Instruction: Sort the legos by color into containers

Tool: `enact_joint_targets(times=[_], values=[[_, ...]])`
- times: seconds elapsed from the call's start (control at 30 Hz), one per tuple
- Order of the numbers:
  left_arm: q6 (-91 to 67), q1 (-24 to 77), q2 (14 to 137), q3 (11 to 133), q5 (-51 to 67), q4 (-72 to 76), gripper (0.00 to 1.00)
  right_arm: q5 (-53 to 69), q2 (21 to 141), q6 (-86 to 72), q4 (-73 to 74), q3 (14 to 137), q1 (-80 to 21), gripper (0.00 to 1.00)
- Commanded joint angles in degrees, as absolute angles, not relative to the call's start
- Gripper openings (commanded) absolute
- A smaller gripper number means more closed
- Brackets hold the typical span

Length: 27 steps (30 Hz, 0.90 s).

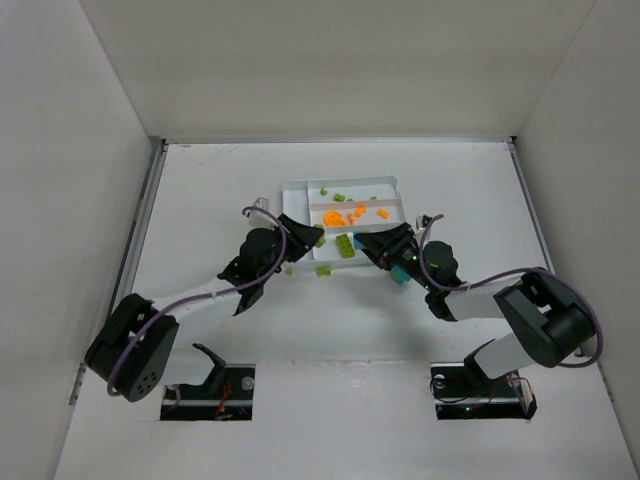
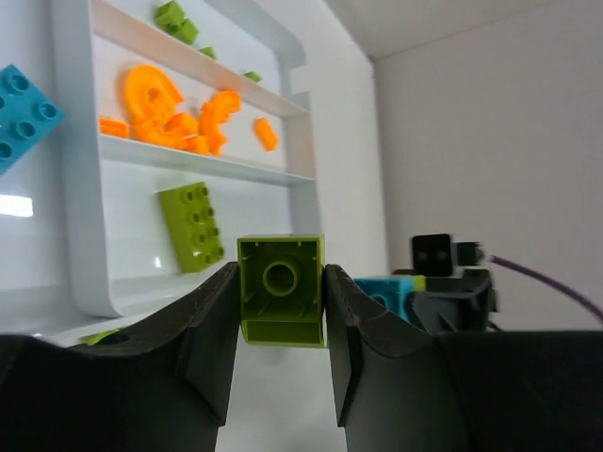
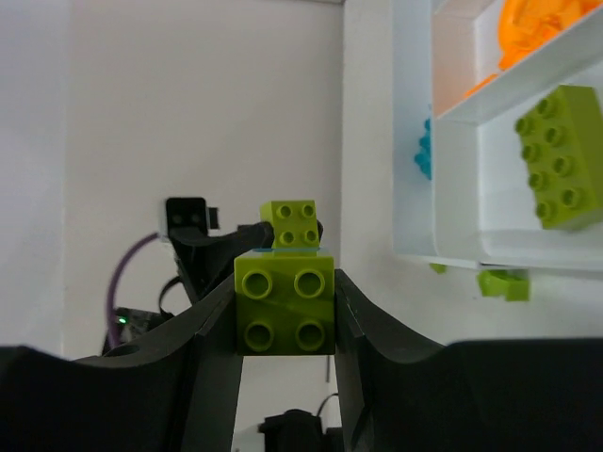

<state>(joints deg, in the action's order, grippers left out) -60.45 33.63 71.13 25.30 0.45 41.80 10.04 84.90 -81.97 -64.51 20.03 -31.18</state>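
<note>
Left claw (image 2: 281, 292) clamped on a lime brick (image 2: 281, 306), lower centre of wrist view. Right claw (image 3: 285, 292) clamped on a lime-topped block (image 3: 285, 309). Tray (image 1: 345, 183) at centre of top view; orange pieces (image 1: 345, 214) in its middle compartment.

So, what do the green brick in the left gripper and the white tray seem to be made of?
The lime green brick pinched in the left gripper looks like hard moulded plastic, smooth and slightly glossy, with crisp edges and a hollow underside holding a round tube. The white tray also looks like plastic, with thin walls, rounded moulded corners and a soft sheen. Sight alone cannot confirm either.
</note>
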Motion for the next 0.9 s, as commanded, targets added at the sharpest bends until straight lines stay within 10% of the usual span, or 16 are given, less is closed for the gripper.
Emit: enact_joint_targets(times=[0.0,0.53,0.87], values=[[-49.41,36.42,75.74,32.33,-5.09,37.54,0.16,8.97,81.84,-75.86,-62.07,18.9,-31.07,0.23],[-40.08,40.91,92.37,43.06,-13.27,32.96,0.36,-8.97,65.65,-51.94,-27.33,26.19,-39.77,0.24],[-44.64,41.88,76.4,33.59,-11.35,37.34,0.47,-2.91,68.9,-54.4,-27.77,31.02,-40.03,0.26]])
